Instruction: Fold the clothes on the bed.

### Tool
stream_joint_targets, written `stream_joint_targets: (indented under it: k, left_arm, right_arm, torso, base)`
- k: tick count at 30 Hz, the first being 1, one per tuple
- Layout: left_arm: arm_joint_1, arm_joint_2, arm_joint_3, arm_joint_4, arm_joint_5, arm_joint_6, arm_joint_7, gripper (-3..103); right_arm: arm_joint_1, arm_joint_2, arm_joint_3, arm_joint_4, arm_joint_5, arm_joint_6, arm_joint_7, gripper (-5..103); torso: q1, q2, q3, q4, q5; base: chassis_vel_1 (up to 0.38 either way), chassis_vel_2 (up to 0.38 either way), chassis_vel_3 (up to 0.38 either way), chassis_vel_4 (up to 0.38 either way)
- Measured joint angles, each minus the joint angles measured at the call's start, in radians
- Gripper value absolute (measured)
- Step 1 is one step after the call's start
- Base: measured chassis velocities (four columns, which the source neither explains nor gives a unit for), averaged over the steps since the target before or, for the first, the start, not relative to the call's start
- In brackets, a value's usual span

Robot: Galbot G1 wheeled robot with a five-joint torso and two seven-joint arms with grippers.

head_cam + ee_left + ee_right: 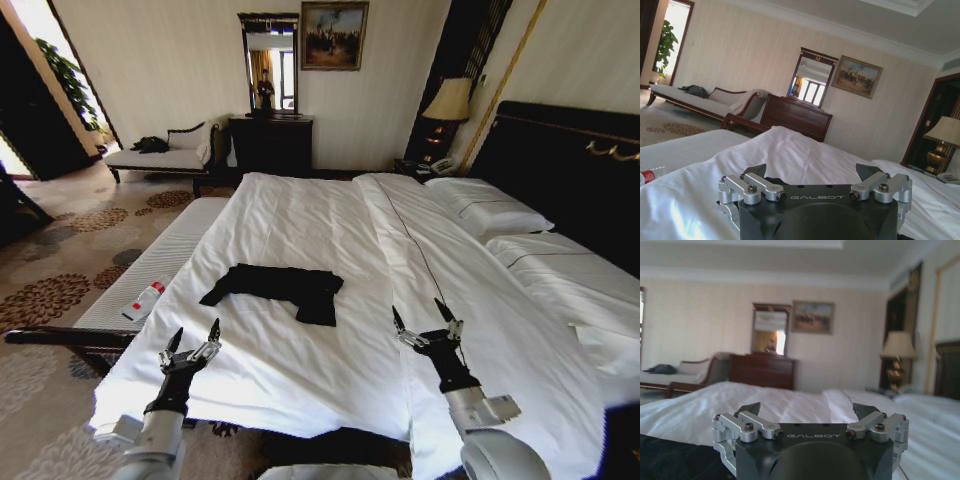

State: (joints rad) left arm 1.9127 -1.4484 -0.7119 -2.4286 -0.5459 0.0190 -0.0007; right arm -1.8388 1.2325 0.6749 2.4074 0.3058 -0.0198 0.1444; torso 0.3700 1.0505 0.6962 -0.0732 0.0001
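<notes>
The clothes are one black T-shirt [280, 288] lying flat and partly folded on the white duvet of the bed [330, 230], toward its near left side. A dark edge of the T-shirt [670, 460] also appears in the right wrist view. My left gripper [194, 335] hovers open over the duvet, in front of and to the left of the shirt. My right gripper [420, 316] is open too, off to the shirt's right over the duvet. Neither holds anything. In the wrist views the left gripper [812, 172] and right gripper [807, 410] stand with fingers spread apart.
A white-cushioned bench [150, 270] runs along the bed's left side with a plastic bottle [145, 300] on it. Pillows [490, 215] and a dark headboard [570, 170] are at the right. A chaise [165, 155], dresser [270, 145] and lamp [448, 100] stand by the far wall.
</notes>
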Motion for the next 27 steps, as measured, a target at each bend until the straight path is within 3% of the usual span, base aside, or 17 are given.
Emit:
stream_joint_targets:
  k: [2,5,6,9,15,21,27]
  left_arm:
    - [-0.005,0.006,0.010,-0.001,-0.010,0.019,0.000,100]
    - [-0.010,0.012,0.020,-0.001,-0.023,0.035,0.000,100]
    - [-0.012,0.015,0.026,0.000,-0.030,0.042,0.000,100]
    - [-0.015,0.029,0.045,0.003,-0.073,0.066,-0.004,100]
    - [-0.021,0.057,0.043,-0.001,-0.100,0.100,-0.004,100]
    - [-0.023,0.076,0.019,-0.009,0.014,0.126,0.020,100]
    - [-0.030,0.086,-0.003,-0.018,0.034,0.128,0.022,100]
  right_arm:
    - [-0.004,-0.003,-0.013,0.032,0.068,-0.065,0.065,100]
    - [-0.007,-0.001,-0.019,0.032,0.094,-0.069,0.086,100]
    - [-0.009,0.002,-0.019,0.023,0.096,-0.055,0.088,100]
    - [-0.012,0.011,-0.033,-0.026,0.093,0.082,0.088,100]
    - [-0.008,0.026,-0.036,-0.066,0.059,0.160,0.069,100]
    - [0.002,0.033,-0.020,-0.080,0.032,0.172,0.063,100]
    - [0.002,0.041,-0.014,-0.084,0.005,0.172,0.070,100]
  torso:
    - [0.000,0.000,0.000,0.0000,-0.0002]
    - [0.000,0.000,0.000,0.0000,-0.0002]
    - [0.000,0.000,0.000,0.0000,-0.0002]
    - [0.000,0.000,0.000,0.0000,0.0000]
    - [0.000,0.000,0.000,0.0000,0.0000]
    - [0.000,0.000,0.000,0.0000,0.0000]
    - [0.000,0.000,0.000,0.0000,-0.0001]
  base:
    - [0.000,0.000,0.000,0.000]
    - [0.000,0.000,0.000,0.000]
    - [0.000,0.000,0.000,0.000]
    - [0.000,0.000,0.000,0.000]
    - [0.000,0.000,0.000,0.000]
    - [0.000,0.000,0.000,0.000]
    - [0.000,0.000,0.000,0.000]
